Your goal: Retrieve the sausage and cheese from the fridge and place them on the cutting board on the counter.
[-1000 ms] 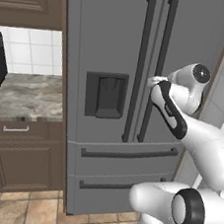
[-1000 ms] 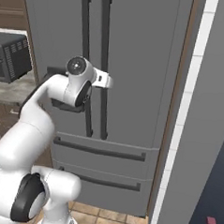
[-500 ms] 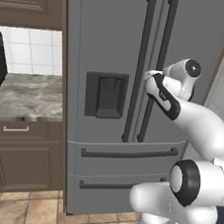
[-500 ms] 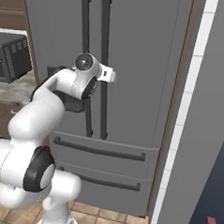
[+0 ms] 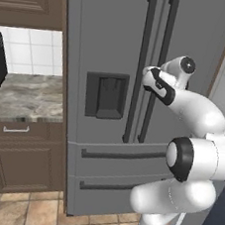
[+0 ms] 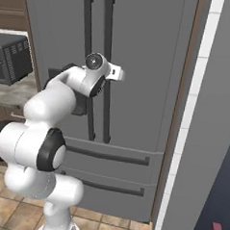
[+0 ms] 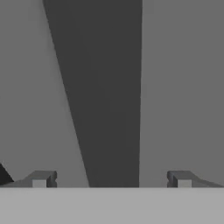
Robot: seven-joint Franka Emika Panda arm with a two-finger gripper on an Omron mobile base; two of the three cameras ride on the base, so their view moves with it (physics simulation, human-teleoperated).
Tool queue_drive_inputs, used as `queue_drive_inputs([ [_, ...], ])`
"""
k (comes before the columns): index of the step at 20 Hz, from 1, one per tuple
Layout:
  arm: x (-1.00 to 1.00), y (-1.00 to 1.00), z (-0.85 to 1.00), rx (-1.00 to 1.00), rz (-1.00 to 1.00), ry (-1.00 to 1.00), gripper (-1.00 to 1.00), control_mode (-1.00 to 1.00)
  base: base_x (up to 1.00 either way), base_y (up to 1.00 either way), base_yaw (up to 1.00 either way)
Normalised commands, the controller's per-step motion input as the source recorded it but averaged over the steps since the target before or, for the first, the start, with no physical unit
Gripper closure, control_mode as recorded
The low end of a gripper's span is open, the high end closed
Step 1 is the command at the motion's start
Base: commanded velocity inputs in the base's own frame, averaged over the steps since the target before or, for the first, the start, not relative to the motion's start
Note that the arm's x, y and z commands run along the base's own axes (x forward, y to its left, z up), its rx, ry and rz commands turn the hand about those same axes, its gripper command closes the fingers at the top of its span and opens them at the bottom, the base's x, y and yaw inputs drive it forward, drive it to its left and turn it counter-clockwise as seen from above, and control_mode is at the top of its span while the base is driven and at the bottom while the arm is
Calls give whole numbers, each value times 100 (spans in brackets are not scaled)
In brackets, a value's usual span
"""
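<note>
Claw lined up on fridge door handle, doors not yet opened.

Gripper (image 7: 111,181) spread wide, nothing held; a dark bar handle (image 7: 105,96) sits straight ahead between the two fingertips (image 7: 41,178), likely so closing will clamp it for the pull. Fridge (image 5: 113,44) right in front of claw, both doors shut, so sausage and cheese presumably inside, unseen. Counter (image 5: 21,96) well off to claw's left, by the fridge's side.
</note>
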Motion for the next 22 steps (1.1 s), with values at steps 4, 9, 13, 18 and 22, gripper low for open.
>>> queue_drive_inputs([
  [4, 59, -5, -21, 0, 0, -5, -100, -100, 0, 0, 0],
  [9, 63, 0, -16, 4, 0, -2, -100, -100, 0, 0, 0],
  [13, 67, 0, -11, 1, 0, 2, 100, -100, 0, 0, 0],
  [18, 9, 0, -3, -2, 0, 2, 100, -100, 0, 0, 0],
  [22, -8, -1, -1, -4, 0, 3, 100, -100, 0, 0, 0],
])
